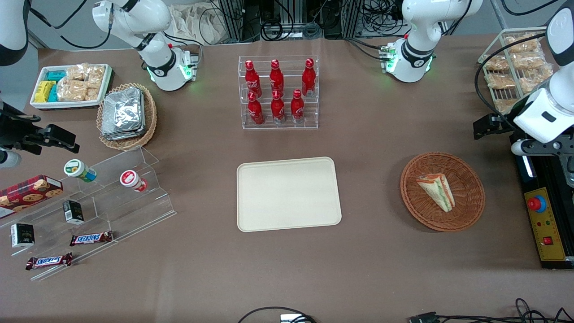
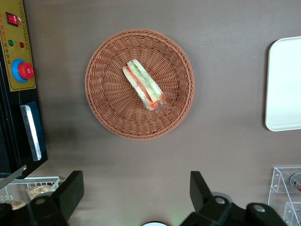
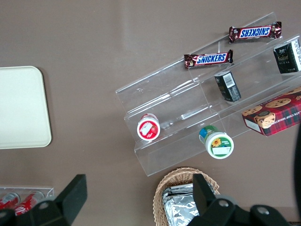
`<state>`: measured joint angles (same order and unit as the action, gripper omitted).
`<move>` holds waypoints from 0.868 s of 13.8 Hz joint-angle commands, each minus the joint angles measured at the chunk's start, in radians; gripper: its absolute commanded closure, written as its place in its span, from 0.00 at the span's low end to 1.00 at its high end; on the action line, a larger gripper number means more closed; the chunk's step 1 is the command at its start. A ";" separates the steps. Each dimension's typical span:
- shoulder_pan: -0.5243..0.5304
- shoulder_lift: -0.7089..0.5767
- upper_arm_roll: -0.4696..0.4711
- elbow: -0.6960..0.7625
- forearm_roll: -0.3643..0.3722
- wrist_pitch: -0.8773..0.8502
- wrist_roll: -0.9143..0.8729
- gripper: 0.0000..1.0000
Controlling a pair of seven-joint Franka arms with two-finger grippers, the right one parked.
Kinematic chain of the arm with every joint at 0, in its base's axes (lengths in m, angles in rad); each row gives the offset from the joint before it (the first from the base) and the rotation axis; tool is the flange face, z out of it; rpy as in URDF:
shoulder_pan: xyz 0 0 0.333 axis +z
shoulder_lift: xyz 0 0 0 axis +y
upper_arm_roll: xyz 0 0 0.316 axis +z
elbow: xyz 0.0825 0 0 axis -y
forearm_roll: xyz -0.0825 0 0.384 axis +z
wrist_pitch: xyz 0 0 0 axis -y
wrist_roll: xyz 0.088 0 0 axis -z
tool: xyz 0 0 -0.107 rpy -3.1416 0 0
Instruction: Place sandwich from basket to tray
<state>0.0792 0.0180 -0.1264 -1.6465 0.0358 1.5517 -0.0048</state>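
The sandwich (image 1: 436, 192) (image 2: 144, 84), a pale wedge with green and orange-red layers, lies in the reddish-brown wicker basket (image 1: 471, 211) (image 2: 108, 113) toward the working arm's end of the table. The cream tray (image 1: 287, 194) (image 2: 284, 84) (image 3: 21, 106) lies flat and bare mid-table, beside the basket. My gripper (image 1: 486, 127) (image 2: 136, 193) hangs high above the table, farther from the front camera than the basket. It is open, its black fingers (image 2: 70, 188) wide apart with only bare table between them.
A clear rack of red bottles (image 1: 278, 92) stands farther from the front camera than the tray. A wire rack of bagged snacks (image 1: 515, 63) and a control box with a red button (image 1: 545, 224) (image 2: 19, 52) flank the basket. An acrylic stand (image 1: 89, 211) and foil-packet basket (image 1: 127, 114) sit toward the parked arm's end.
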 commanded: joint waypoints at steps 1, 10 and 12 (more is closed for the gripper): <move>0.008 -0.020 -0.001 -0.022 -0.010 0.018 0.006 0.00; 0.010 -0.020 -0.001 -0.024 -0.010 0.015 -0.001 0.00; 0.011 -0.018 0.002 -0.033 -0.010 0.016 -0.003 0.00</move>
<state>0.0826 0.0181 -0.1259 -1.6480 0.0357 1.5517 -0.0060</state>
